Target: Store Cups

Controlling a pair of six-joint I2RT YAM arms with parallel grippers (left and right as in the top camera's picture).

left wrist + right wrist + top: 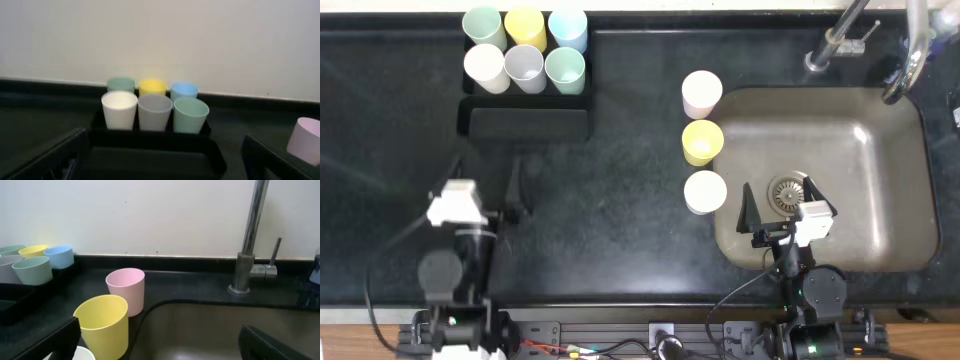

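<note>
I see the black tray [525,125] far left on the desk [620,200], with six cups [525,68] upright inside. My left pincer [488,175] sits near the tray, fingers apart. The pink cup [701,93], yellow cup [702,141] and white cup [705,191] line the left rim of the sink [880,200]. My right pincer [780,195] hangs over the sink, fingers apart.

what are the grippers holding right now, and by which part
Nothing is held: the left gripper and the right gripper are both open and empty.
</note>
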